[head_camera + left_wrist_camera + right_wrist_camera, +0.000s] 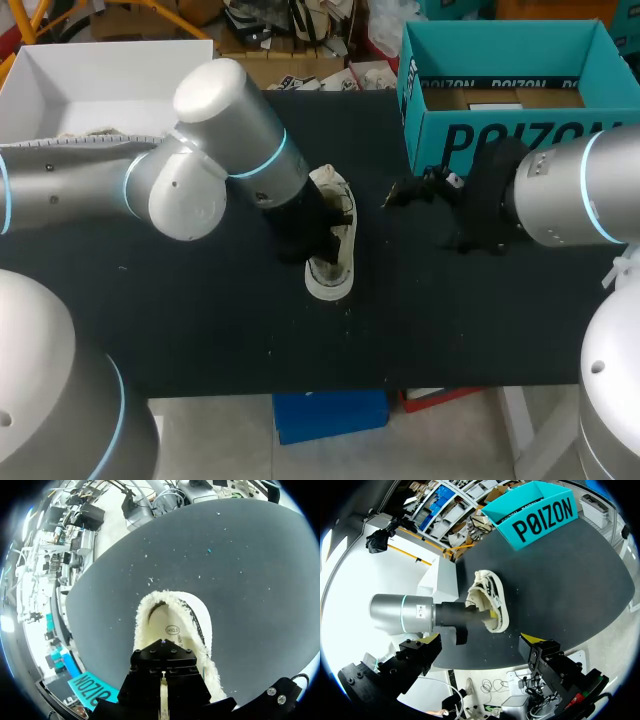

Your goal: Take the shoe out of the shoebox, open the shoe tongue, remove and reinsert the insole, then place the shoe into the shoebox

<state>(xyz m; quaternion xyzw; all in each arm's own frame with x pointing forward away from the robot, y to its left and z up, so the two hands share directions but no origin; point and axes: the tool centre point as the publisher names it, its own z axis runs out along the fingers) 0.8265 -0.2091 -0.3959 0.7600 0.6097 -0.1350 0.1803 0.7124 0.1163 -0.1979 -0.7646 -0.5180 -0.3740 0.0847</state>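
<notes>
Shoe [343,245] on its sole, left arm [230,130] slanting down, left claw [163,685] at its opening, grip cannot be told, right claw [480,640] spread, empty, well apart, insole [172,627] visible from left wrist.

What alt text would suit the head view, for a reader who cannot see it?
A white shoe sits in the middle of a black table, with the left gripper at its opening. The right gripper hovers to the shoe's right, before an open teal shoebox; a white box stands at back left.

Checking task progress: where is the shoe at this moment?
In the head view the shoe lies mid-table, outside and left of the teal shoebox, beneath the left arm.
</notes>
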